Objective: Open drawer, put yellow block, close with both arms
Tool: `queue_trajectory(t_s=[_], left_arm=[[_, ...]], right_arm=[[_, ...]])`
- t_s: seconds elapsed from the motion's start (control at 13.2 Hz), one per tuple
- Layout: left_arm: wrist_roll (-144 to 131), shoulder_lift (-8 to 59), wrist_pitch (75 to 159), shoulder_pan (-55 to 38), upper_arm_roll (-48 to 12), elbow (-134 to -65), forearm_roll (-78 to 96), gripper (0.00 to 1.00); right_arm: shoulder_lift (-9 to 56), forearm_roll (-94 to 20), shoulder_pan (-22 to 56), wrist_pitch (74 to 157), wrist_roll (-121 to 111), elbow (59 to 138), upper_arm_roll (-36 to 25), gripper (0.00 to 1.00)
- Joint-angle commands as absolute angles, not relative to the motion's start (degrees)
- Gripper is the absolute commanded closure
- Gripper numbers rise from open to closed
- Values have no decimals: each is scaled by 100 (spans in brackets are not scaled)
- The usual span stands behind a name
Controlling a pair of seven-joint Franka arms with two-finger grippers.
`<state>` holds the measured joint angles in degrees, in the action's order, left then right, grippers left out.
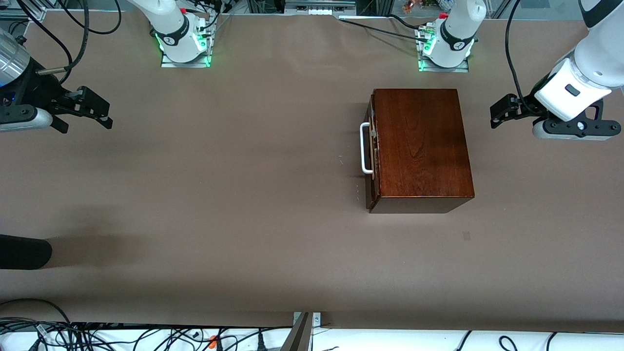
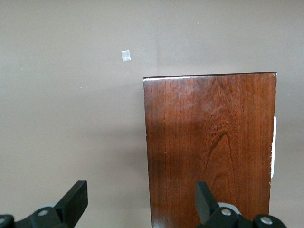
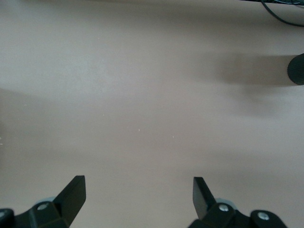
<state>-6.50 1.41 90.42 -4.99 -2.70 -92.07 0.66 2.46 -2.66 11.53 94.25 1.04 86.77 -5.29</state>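
the wooden box (image 1: 420,146) sits on the brown table (image 1: 219,195) toward the left arm's end, closer to the edge where the robot bases stand than to the front camera's edge. its drawer (image 1: 372,146) is pushed fully in, the dark front flush with the box — the white handle (image 1: 364,148) sticks out from the side that faces the right arm's end of the table. no yellow block shows in any view.

the left gripper (image 1: 497,112) hangs in the air over bare table at the left arm's end, just beside the box and apart from it. in the left wrist view its two fingers (image 2: 73,202) stand wide apart with nothing between them, and the box top (image 2: 211,147) fills the area under one finger.

the right gripper (image 1: 100,112) hovers over bare table at the right arm's end, well apart from the box. its fingers (image 3: 71,194) are spread as wide as they go and hold nothing — only bare table lies under them.

a dark rounded object (image 1: 22,252) pokes in over the table's edge at the right arm's end, nearer the front camera; what it is cannot be told. a small pale mark (image 1: 466,236) lies on the table near the box's front-camera corner.
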Motion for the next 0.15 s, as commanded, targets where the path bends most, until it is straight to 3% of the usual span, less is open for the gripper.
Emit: queue_trajectory(t_s=[0.0, 0.08], left_arm=[[-712, 132, 9105, -501, -316, -9229, -62, 0], [-712, 132, 9097, -527, -325, -9229, -70, 0]], right_arm=[[272, -255, 1134, 9431, 97, 8604, -519, 0], [272, -255, 1134, 9431, 97, 8604, -519, 0]])
